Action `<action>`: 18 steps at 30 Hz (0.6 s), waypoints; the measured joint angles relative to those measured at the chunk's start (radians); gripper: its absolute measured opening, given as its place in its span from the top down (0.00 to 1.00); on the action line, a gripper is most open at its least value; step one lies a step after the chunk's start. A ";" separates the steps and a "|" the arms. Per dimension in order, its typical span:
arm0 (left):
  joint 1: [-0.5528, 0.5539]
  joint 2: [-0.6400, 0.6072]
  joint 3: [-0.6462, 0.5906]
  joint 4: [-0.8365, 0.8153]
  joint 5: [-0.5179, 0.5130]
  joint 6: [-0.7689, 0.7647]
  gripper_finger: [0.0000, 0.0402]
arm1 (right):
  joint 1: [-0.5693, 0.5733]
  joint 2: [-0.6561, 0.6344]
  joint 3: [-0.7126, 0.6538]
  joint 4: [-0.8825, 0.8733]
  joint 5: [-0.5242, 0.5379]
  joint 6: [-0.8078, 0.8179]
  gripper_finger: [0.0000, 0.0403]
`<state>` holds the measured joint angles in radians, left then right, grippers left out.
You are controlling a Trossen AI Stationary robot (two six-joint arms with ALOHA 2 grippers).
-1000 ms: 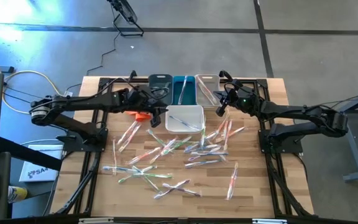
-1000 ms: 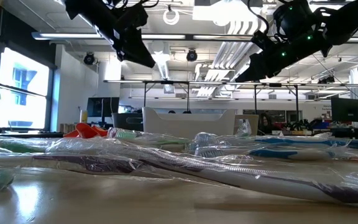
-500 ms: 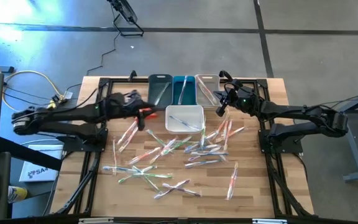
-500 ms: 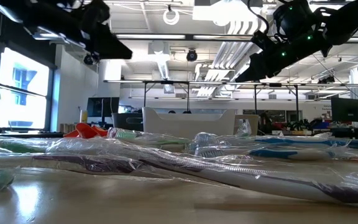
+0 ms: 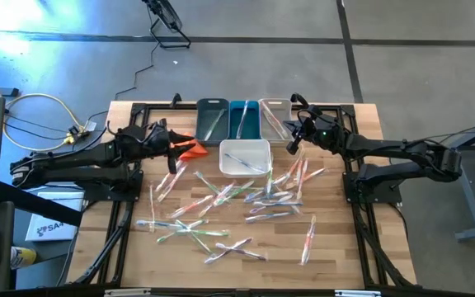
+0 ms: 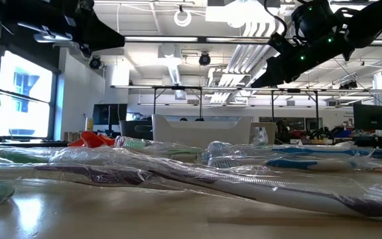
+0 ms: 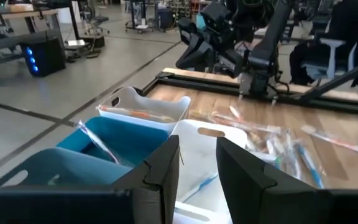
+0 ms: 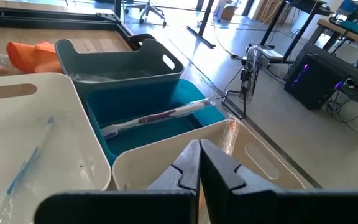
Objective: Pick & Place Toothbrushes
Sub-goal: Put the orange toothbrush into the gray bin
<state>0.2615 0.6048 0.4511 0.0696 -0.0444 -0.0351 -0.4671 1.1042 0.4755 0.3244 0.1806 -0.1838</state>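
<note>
Left pincer [image 5: 174, 145] hangs empty with fingers apart by the orange cloth [image 5: 190, 149], right pincer [image 5: 292, 145] is closed and empty beside the bins; most toothbrushes [image 5: 221, 194] lie scattered across the table [image 5: 336, 247]

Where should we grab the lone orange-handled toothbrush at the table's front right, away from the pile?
Mid-handle of the lone toothbrush, from straight above, jaws closing across its thin width. It lies flat on the table, running roughly front to back, clear of the pile, so there is room on either side. It sits on the side of the right gripper.
</note>
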 joint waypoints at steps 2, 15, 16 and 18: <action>0.000 0.000 0.000 -0.003 0.000 -0.018 0.74 | 0.000 0.000 0.000 -0.001 0.000 0.003 0.99; 0.000 0.002 0.000 -0.020 0.008 -0.046 0.74 | 0.000 0.000 0.000 0.062 0.000 -0.001 0.99; 0.000 0.005 0.000 -0.029 0.008 -0.046 0.74 | 0.000 0.000 0.000 0.070 0.000 0.000 0.99; 0.000 0.009 0.000 -0.049 0.009 -0.048 0.74 | 0.000 0.000 0.000 0.072 -0.001 0.004 0.99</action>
<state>0.2615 0.6136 0.4510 0.0203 -0.0357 -0.0834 -0.4675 1.1042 0.4755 0.3969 0.1801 -0.1802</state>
